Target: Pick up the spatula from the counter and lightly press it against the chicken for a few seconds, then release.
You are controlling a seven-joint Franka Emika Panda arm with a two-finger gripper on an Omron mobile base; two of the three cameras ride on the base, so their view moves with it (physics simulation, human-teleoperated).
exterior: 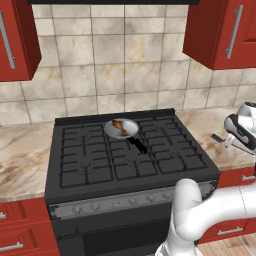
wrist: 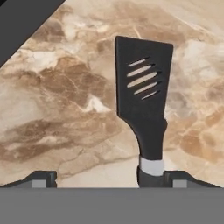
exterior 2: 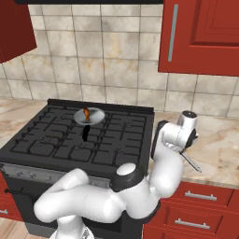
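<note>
End effector point(wrist: 107, 178) is spread wide, low over the marble worktop point(wrist: 65, 109) beside the stove point(exterior: 100, 165). Spatula point(wrist: 143, 87) lies flat on the worktop with its handle between the tips, unheld.

Risk noted: the handle sits off-centre, close to one fingertip point(wrist: 176, 177), so closing may shove or twist it instead of seating it. A skewed grip would likely misplace the blade on the chicken point(exterior: 118, 125) in the pan point(exterior: 131, 131).
</note>
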